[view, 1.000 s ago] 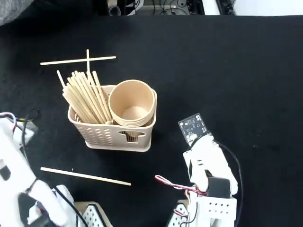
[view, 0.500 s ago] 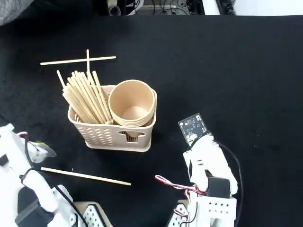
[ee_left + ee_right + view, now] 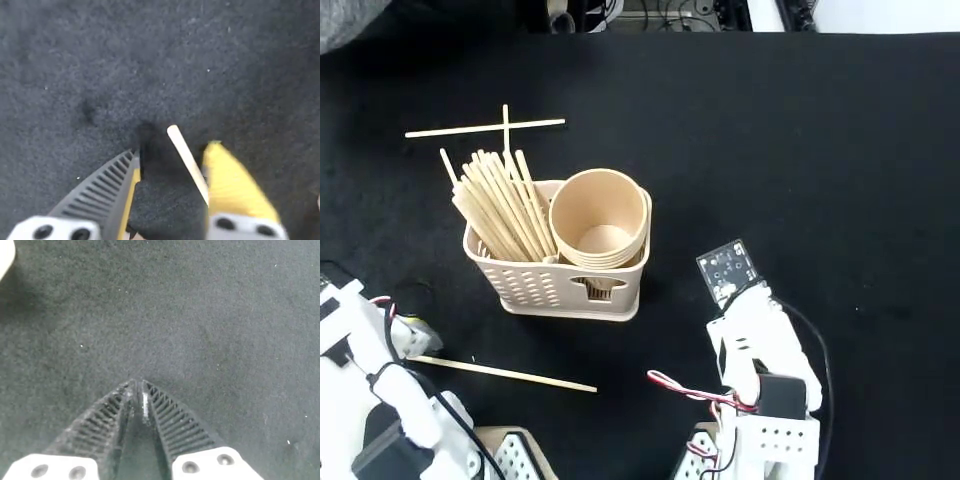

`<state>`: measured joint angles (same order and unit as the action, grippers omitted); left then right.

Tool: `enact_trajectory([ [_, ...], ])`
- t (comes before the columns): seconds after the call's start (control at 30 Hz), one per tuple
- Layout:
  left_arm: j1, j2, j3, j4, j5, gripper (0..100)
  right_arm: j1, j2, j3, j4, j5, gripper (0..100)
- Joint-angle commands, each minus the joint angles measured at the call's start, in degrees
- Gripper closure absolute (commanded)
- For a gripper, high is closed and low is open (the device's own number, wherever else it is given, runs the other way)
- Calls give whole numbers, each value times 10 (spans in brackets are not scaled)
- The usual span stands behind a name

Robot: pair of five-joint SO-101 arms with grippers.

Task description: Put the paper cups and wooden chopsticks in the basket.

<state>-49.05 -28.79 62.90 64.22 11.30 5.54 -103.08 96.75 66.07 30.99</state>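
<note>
The left end effector (image 3: pixel 173 149) is hovering low over the bench (image 3: pixel 820 150) at the near left. Its jaws are standing apart and straddling the left tip of a loose chopstick (image 3: pixel 186 155), without clamping on it. That stick is lying flat on the bench, running rightward in front of the basket (image 3: pixel 555 288).

The right end effector (image 3: pixel 138 390) is sitting clenched on nothing, low over bare bench to the near right of the basket.

The stacked paper cups (image 3: pixel 598 220) are standing in the basket's right half, and a bundle of chopsticks (image 3: pixel 495 205) is leaning in its left half, so most of the task is looking done. Besides the straddled stick, one chopstick is lying on the bench just beyond the basket. By this judgement, two sticks are waiting to be put in.
</note>
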Motion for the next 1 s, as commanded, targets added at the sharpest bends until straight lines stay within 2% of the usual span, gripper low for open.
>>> enact_trajectory([
  [0.0, -8, -9, -26, -4, -32, 982, -4, -39, -1, 3, 4, 985],
  [0.07, -8, -9, -46, 15, -33, 945, -4, -39, -1, 3, 4, 985],
  [0.4, -1, -9, -265, 206, -25, 970, -4, -39, -1, 3, 4, 985],
  [0.57, -2, -9, -436, 281, -14, 970, -4, -39, -1, 3, 4, 985],
  [0.7, 0, -9, -619, 351, 11, 970, -4, -39, -1, 3, 4, 985],
  [0.87, 41, -9, -828, 366, 10, 970, -4, -39, -1, 3, 4, 985],
  [0.97, 91, -9, -921, 366, 12, 971, -4, -39, -1, 3, 4, 985],
])
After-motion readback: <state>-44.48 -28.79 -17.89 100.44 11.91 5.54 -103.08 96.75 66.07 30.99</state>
